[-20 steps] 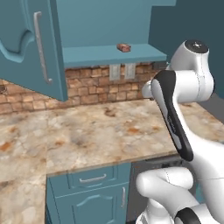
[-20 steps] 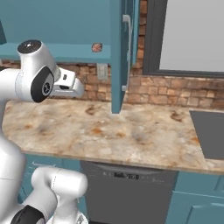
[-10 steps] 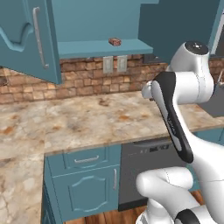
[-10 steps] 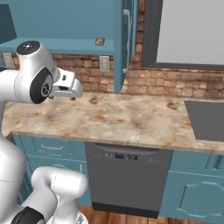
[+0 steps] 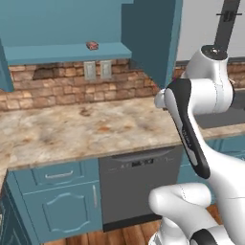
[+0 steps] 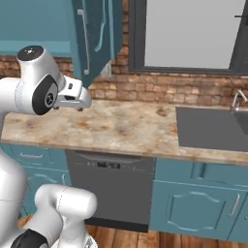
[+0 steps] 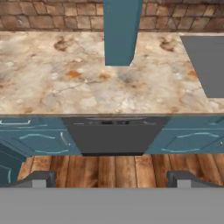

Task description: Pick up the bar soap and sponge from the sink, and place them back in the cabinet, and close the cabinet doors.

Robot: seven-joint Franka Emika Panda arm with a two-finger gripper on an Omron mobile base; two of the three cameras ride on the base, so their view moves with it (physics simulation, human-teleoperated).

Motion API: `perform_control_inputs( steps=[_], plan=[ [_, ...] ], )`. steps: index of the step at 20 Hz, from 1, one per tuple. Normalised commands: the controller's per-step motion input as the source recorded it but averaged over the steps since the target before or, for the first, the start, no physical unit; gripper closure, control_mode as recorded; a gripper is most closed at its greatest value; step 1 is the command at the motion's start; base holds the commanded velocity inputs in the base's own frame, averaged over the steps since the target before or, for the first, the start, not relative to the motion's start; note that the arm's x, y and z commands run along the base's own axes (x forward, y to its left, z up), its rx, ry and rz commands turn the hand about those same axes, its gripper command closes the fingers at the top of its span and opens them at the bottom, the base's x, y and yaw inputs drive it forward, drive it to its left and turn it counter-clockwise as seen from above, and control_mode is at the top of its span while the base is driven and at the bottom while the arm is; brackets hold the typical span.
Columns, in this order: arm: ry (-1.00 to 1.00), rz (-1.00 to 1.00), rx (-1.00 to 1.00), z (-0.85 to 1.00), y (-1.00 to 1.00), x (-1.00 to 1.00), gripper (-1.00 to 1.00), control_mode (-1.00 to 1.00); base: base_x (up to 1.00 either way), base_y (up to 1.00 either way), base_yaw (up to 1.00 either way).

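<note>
Mottled stone counter (image 7: pixel 87 87) glossy; small pinkish block bar soap (image 5: pixel 92 45) on teal cabinet (image 5: pixel 67 51) shelf; jaws wide, empty.

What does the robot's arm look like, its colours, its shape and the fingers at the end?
The glossy white arm is built of rounded segments with black joint bands and grey round caps. Its white hand is boxy. The gripper ends in two small dark grey fingers.

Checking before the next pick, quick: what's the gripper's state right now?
Gripper: open, jaws wide apart, holding nothing.
</note>
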Motion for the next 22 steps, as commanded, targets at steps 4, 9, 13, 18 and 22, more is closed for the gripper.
perform_control_inputs(
  steps=[4, 9, 13, 18, 22],
  plan=[
    [0.0, 0.0, 0.0, 0.0, 0.0, 0.0, -1.0, 1.0, -0.02, -0.85, 0.0],
    [0.0, 0.0, 0.0, 0.0, 0.0, 0.0, -1.0, 1.0, 0.0, -0.87, 0.0],
    [0.0, 0.0, 0.0, 0.0, 0.0, 0.0, -1.0, 1.0, 0.0, -0.86, 0.0],
    [0.0, 0.0, 0.0, 0.0, 0.0, 0.0, -1.0, 1.0, 0.0, -0.82, 0.0],
    [0.0, 0.0, 0.0, 0.0, 0.0, 0.0, -1.0, 1.0, 0.02, -0.76, 0.0]
  ],
)
